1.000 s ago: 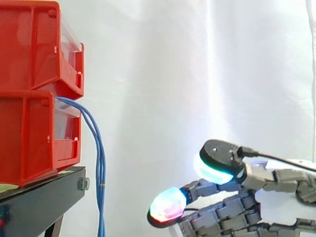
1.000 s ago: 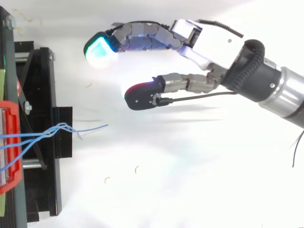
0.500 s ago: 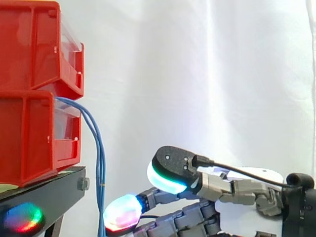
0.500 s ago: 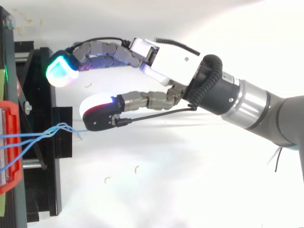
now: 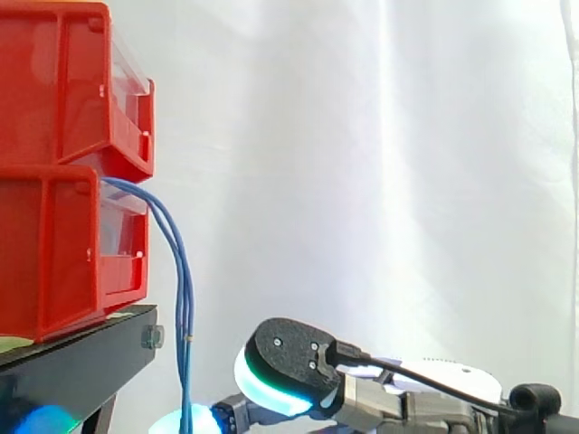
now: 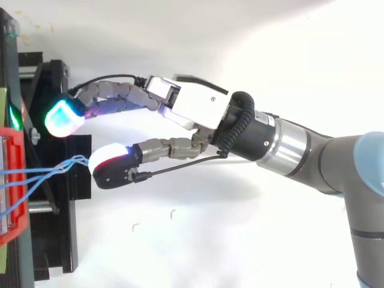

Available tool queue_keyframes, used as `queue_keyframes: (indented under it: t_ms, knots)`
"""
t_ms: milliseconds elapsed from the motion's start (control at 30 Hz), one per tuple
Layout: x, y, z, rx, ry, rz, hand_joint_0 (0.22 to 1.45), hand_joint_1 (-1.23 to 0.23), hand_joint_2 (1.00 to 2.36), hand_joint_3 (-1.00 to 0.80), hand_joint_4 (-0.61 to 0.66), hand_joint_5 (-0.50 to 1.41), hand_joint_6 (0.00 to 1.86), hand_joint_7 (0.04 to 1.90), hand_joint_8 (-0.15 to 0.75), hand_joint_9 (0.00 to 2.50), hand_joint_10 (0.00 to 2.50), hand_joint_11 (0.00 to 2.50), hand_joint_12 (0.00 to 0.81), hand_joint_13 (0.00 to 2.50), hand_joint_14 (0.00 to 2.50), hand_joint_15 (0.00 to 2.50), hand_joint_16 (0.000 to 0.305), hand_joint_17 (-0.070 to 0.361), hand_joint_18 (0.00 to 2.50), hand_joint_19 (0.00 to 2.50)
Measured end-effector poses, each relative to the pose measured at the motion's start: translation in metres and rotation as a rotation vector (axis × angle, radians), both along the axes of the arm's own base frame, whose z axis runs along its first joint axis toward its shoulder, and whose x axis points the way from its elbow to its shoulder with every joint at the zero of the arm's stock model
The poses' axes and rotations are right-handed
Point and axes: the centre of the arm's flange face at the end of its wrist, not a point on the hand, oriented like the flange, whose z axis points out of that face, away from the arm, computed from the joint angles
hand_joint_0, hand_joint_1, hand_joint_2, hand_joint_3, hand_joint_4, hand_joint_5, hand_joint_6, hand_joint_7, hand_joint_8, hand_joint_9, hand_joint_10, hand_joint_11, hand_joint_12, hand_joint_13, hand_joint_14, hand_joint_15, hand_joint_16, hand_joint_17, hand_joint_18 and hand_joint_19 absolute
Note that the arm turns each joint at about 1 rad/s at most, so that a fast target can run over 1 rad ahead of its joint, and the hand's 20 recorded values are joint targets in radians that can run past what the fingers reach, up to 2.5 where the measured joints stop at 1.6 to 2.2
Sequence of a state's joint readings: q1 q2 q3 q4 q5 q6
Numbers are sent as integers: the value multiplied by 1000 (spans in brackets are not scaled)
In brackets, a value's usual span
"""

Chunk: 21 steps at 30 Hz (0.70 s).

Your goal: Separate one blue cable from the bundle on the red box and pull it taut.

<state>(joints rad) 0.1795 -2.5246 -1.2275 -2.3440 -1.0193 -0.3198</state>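
My hand (image 6: pixel 192 111) reaches in from the right of the frame with its fingers (image 6: pixel 63 117) spread and relaxed, gripping nothing. The thumb pad (image 6: pixel 111 169) sits just beside the blue cables (image 5: pixel 184 307), which spill from the lower red bin (image 5: pixel 50 253) at the left and hang down past the black stand (image 5: pixel 86 357). I count two bins, with the upper red bin (image 5: pixel 63 81) stacked on the lower, one stand, and what look like three blue strands crossing near their loose ends. My worry is that closing here could catch several strands together, since they lie touching, or the pad could nudge them aside and close on nothing.
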Motion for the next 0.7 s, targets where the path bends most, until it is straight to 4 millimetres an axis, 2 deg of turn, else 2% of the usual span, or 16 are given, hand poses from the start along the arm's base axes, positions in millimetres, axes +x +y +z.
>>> queue_keyframes:
  t_ms: [300,700]
  knots:
    - [12,15,15,-16,-34,73,487,-595,1000,-500,333,-145,502,838,326,620,5,214,381,411,4,159,58,129,324,142]
    - [15,32,18,3,-49,126,508,-587,1000,-500,350,-118,503,961,338,693,6,266,378,491,6,203,55,124,426,202]
